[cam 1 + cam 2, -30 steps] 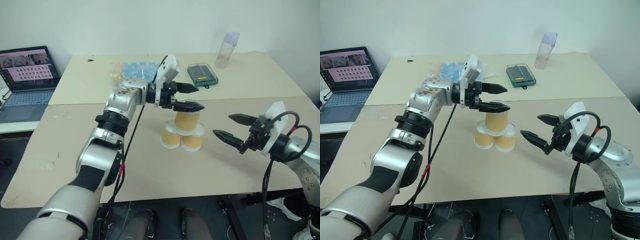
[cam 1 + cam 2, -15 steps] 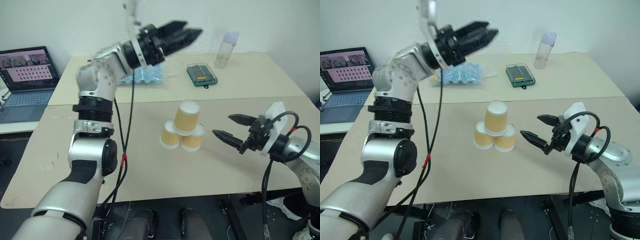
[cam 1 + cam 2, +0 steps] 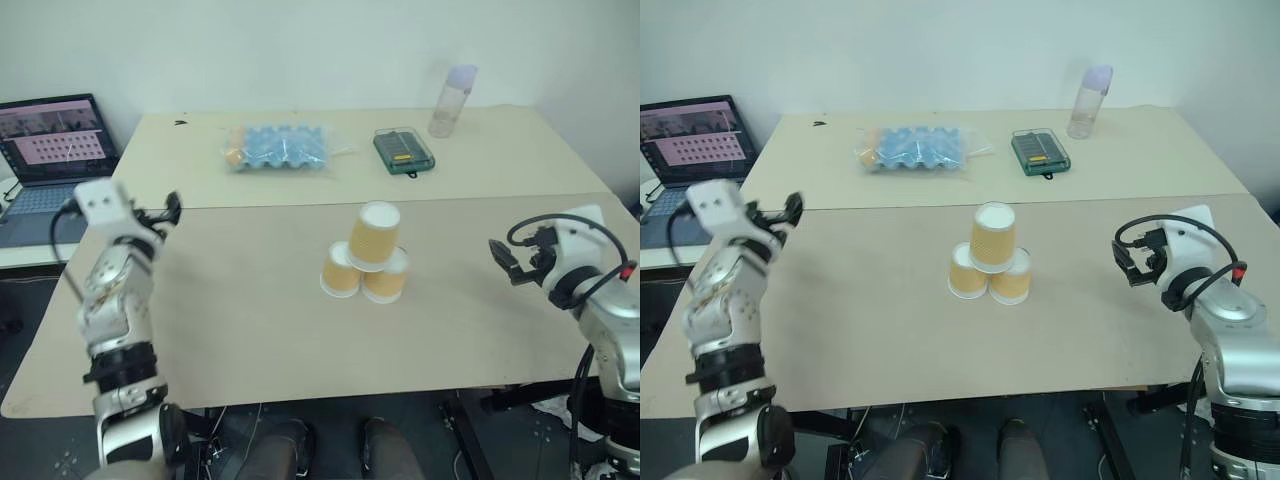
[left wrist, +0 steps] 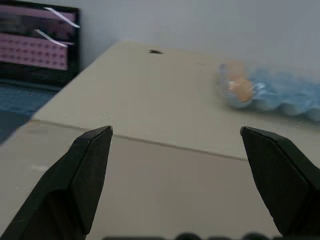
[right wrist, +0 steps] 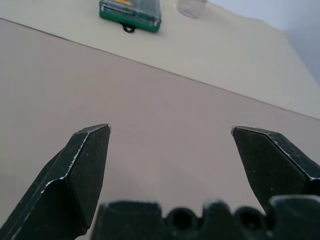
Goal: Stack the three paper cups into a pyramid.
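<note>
Three paper cups (image 3: 365,264) are standing as the pyramid (image 3: 988,253) at the middle of the table (image 3: 260,330) — two side by side, one sitting on top. Left of the pyramid, well apart, the left gripper (image 4: 175,150) is hovering near the table's edge with its fingers spread wide and nothing between them. Behind the pyramid an egg carton (image 3: 278,147), a green case (image 3: 404,150) and a bottle (image 3: 452,99) are lying further back. Right of the pyramid, the right gripper (image 5: 170,145) is hanging released — empty.
</note>
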